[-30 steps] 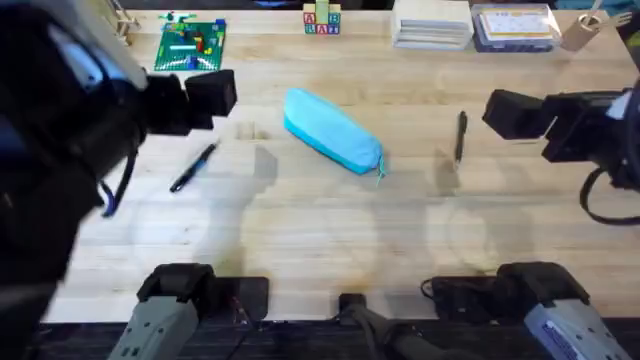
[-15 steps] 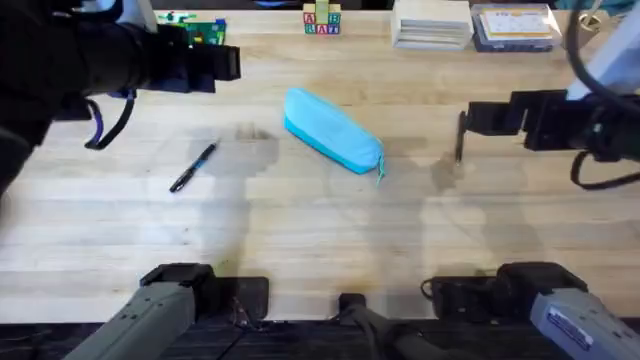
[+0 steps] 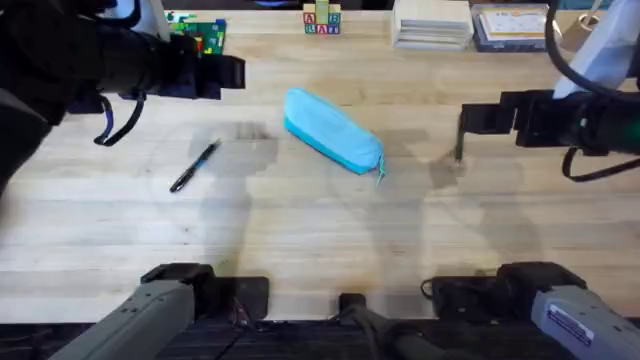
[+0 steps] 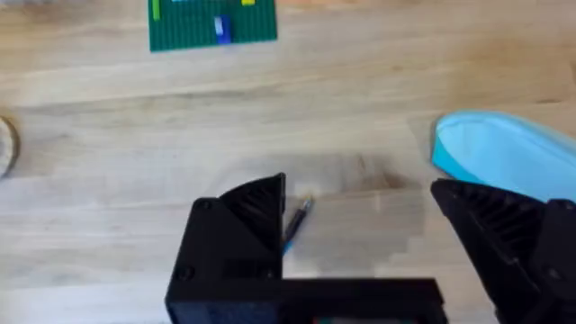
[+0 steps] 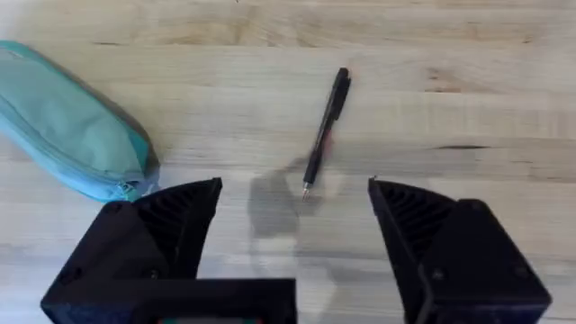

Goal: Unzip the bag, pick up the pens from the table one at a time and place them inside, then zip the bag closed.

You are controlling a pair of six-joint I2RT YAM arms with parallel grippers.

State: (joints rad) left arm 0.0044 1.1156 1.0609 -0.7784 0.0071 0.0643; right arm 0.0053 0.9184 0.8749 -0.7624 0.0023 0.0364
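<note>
The light-blue bag (image 3: 333, 131) lies slantwise in the middle of the table (image 3: 320, 230), zipper shut, its pull cord (image 3: 381, 170) at the near right end. One dark pen (image 3: 194, 166) lies left of it. The other pen (image 3: 460, 138) lies to the right, partly under my right gripper (image 3: 470, 119). In the right wrist view that gripper (image 5: 292, 202) is open above the pen (image 5: 326, 130), with the bag (image 5: 72, 135) off to one side. My left gripper (image 3: 232, 72) hovers open over the far left; its wrist view shows a pen tip (image 4: 295, 225) beside one finger (image 4: 247, 216) and the bag (image 4: 504, 157).
Along the far edge sit a green brick plate (image 3: 195, 40), small letter blocks (image 3: 322, 20), a white stack (image 3: 432, 22) and a blue-lidded box (image 3: 512, 25). Bare wood runs across the near half of the table, in front of the arm bases.
The left arm has shifted only slightly over the far left of the table. My right gripper has shifted left, over the right-hand pen. Bag and pens have not moved.
</note>
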